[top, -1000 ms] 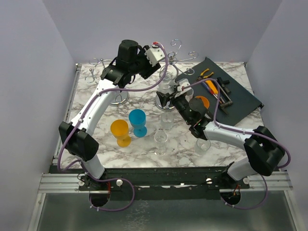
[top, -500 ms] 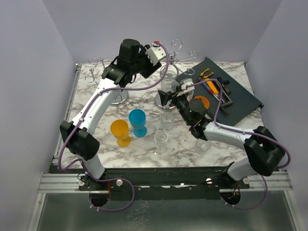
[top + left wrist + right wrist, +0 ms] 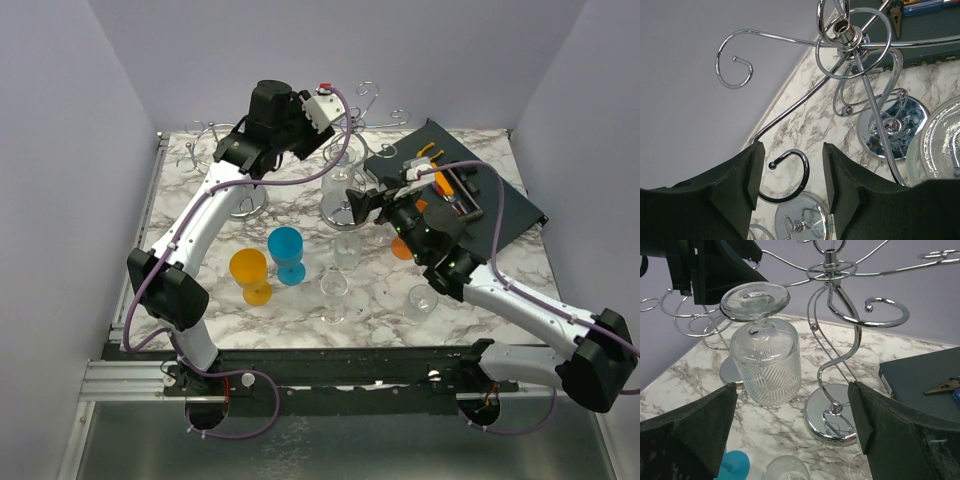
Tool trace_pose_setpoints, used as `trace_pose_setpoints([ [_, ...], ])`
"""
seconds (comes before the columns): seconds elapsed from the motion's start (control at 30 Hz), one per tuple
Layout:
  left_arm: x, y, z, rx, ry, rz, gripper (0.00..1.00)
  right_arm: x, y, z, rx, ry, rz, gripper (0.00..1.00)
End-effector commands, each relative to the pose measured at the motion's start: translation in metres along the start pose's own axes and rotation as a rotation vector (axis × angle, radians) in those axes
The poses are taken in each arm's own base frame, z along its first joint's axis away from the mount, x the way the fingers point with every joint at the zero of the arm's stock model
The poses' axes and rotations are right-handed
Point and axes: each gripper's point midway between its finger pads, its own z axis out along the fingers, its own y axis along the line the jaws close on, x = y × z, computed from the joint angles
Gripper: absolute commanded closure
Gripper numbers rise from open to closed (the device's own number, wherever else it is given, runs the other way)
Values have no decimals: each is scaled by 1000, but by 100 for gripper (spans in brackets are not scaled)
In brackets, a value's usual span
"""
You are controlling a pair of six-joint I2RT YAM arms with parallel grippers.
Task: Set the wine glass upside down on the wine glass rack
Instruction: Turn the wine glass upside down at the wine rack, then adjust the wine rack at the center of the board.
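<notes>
A clear ribbed wine glass (image 3: 766, 362) hangs upside down, its foot (image 3: 755, 298) resting in a hook of the chrome wine glass rack (image 3: 831, 335). From above, the glass (image 3: 340, 180) shows beside the rack's base. My right gripper (image 3: 792, 405) is open wide, a little back from the glass, with nothing between its fingers. My left gripper (image 3: 790, 175) is open and empty, held high to the left of the rack's hub (image 3: 847, 35), with a rack hook (image 3: 790, 175) below the gap. The glass foot (image 3: 942, 140) shows at the right edge of the left wrist view.
A second chrome rack (image 3: 240, 200) stands at the back left. An orange glass (image 3: 250, 275), a blue glass (image 3: 287, 255) and several clear glasses (image 3: 335, 290) stand at the table's front. A dark tray (image 3: 500, 200) with tools lies at the back right.
My right gripper has opened wide and drawn back to the right, away from the glass, which stays hanging on the rack. The left arm has hardly moved.
</notes>
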Motion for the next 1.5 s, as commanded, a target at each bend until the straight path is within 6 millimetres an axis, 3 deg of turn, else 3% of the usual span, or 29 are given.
trace_pose_setpoints([
  [0.0,-11,32,-4,-126,-16,31,43,-26,-3,-17,7,55,-9,0],
  [0.17,-10,42,-5,-168,-8,46,43,-71,-31,-10,150,52,-27,5],
  [0.4,-20,52,-15,-201,-32,57,43,-96,-84,29,297,136,1,10],
  [0.63,-23,53,-18,-203,-38,76,42,-101,-119,64,333,162,13,14],
  [0.83,-25,52,-19,-195,-50,84,42,-87,-147,86,343,190,56,20],
  [1.07,-29,50,-19,-181,-66,76,40,-78,-153,115,251,217,148,26],
  [1.27,-31,53,-20,-192,-69,93,39,-65,-145,121,186,259,224,31],
  [1.47,-35,60,-16,-216,-73,96,39,-51,-135,117,147,300,276,50],
])
